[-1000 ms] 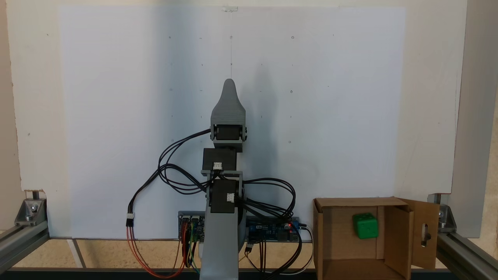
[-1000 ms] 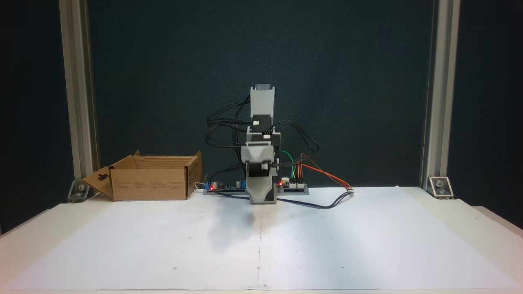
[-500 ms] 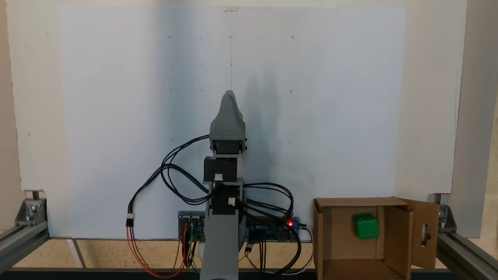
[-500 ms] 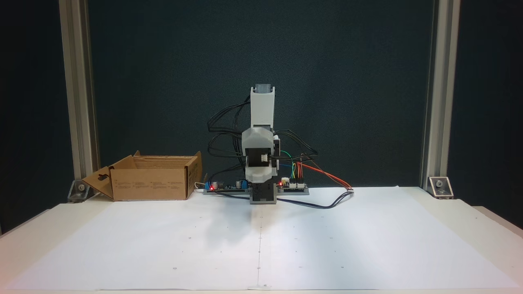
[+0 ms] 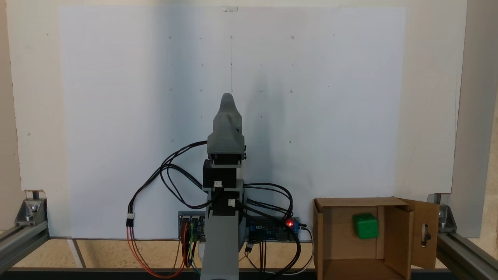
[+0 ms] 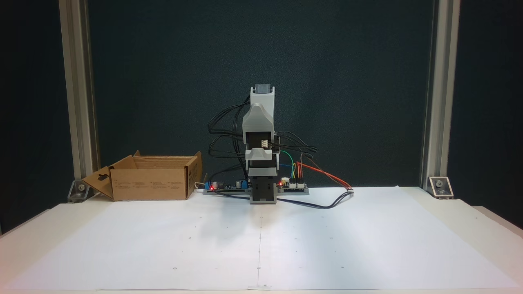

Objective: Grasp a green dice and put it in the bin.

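The green dice (image 5: 365, 225) lies inside the bin (image 5: 350, 201), a brown cardboard box at the lower right of a fixed view, beside the arm's base. From the front, the bin (image 6: 149, 184) stands at the left and its walls hide the dice. My gripper (image 5: 227, 98) is a grey pointed shape over the white paper, well left of the bin, and nothing shows in it. Its jaws lie one behind the other, so I cannot see whether they are apart. The arm (image 6: 260, 134) is folded upright over its base.
White paper (image 5: 116, 116) covers the table. Circuit boards (image 5: 272, 229) and looping cables (image 5: 175, 179) sit around the base. Aluminium frame posts (image 6: 77, 102) stand at both sides. The bin's flap with a keyhole slot (image 5: 426, 233) sticks out to the right.
The arm has folded back toward its base, and the gripper tip has drawn in and swung upward. The green dice has stayed still in the bin.
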Motion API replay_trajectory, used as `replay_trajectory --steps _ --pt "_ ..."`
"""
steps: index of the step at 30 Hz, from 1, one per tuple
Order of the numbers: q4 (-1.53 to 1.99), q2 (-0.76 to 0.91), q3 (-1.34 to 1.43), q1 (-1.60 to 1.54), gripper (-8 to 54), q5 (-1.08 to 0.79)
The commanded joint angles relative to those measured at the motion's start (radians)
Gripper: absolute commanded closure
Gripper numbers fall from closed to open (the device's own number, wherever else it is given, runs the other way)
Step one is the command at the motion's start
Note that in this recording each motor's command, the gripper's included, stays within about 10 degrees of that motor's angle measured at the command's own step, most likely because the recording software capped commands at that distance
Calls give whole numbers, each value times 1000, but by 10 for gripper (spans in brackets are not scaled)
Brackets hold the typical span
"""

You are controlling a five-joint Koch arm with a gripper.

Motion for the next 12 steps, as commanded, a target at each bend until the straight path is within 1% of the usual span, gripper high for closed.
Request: replay_trajectory --steps 1,12 --pt "-51 107 52 11 6 -41" --pt "-54 107 52 12 6 -40"
